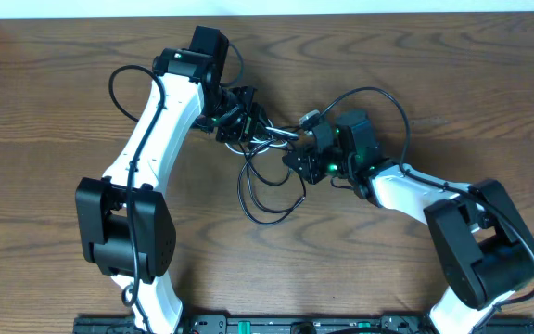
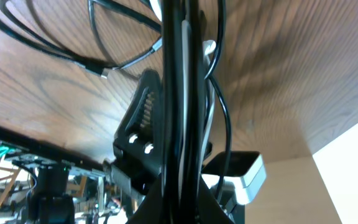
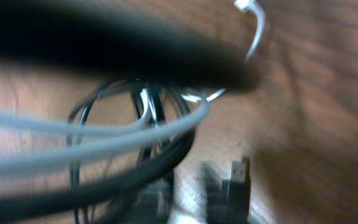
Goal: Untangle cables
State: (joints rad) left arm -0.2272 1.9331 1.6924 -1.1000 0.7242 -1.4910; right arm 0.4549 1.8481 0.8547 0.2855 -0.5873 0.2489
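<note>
Overhead, 2 arms meet over a wooden table (image 1: 452,83). The left gripper (image 1: 237,119) and the right gripper (image 1: 306,153) sit close together, facing each other, with the cables (image 1: 269,186) between and below them.

A tangled knot lies just in front of the left gripper's tip. From it the white cable (image 1: 281,137) stretches across the short gap to the right gripper. The black loops (image 1: 248,199) hang out from the knot onto the table, on the near side of both grippers, toward the robot's base.

The left wrist view is filled by dark strands running straight through the middle of the frame, right against the camera. Beyond them a black loop lies on the wood with a small metal plug end (image 2: 104,73). How far the left gripper's jaws stand apart, and whether they grip the strands, cannot be told.

The right wrist view is blurred. Pale strands cross close in front, black loops lie beyond them, and a flat USB plug (image 3: 238,173) rests on the table. A white plug tip (image 3: 244,6) shows farther off. The right gripper is slightly open and closing; whether it holds anything cannot be told.
</note>
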